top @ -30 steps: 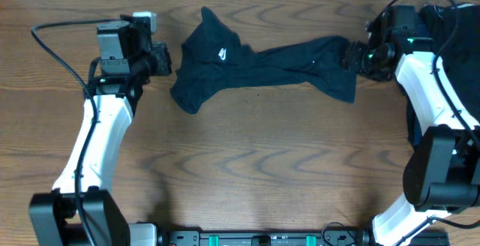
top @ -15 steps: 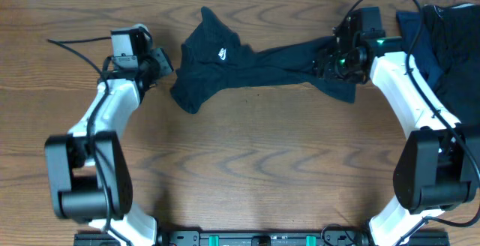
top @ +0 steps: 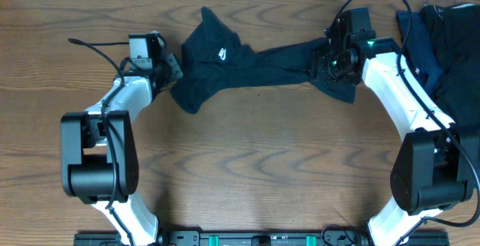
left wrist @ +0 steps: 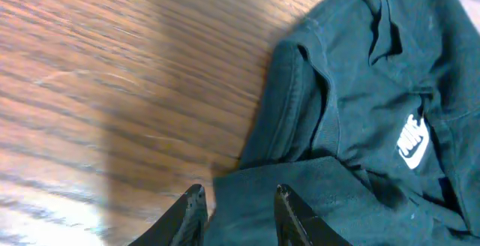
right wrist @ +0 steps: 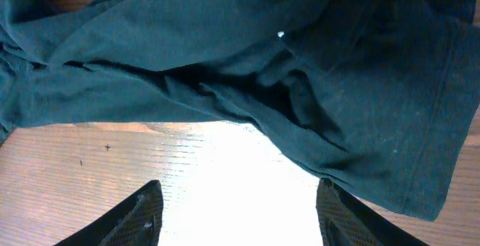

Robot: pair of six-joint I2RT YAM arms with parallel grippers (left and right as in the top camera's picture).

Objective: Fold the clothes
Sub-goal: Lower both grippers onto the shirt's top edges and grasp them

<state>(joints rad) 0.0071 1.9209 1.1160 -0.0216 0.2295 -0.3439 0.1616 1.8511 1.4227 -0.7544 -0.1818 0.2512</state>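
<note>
Table (top: 247,171): wood grain. The whole near half is bare, as is a strip along the left edge, so the widest open room is toward the near edge.

T-shirt (top: 285,55): very dark navy, lying along the far side of the table as a bunched, twisted band. The wider, crumpled end is left of centre and the other end is right of centre. Its top corner comes close to the far edge.

Pile of dark garments (top: 450,43): at the far right corner, running off the right edge, just beyond the right arm. It crowds that side.

Left end effector (top: 174,64): at the T-shirt's left margin, far-left part of the table. In the left wrist view its fingers (left wrist: 193,205) stand a little apart. A hem of the fabric lies in the gap, with no clamp on it visible.

Right end effector (top: 321,67): above the T-shirt's right end. In the right wrist view the fingers (right wrist: 142,216) are spread wide, with bare glaring wood between them and the fabric just past the tips. Nothing is held.

Cable (top: 90,45): loops off the left arm toward the left edge.

Markings: small white logo (top: 223,52) on the left part of the T-shirt. It appears to be Nike lettering over a swoosh and is seen sideways in the left wrist view.
</note>
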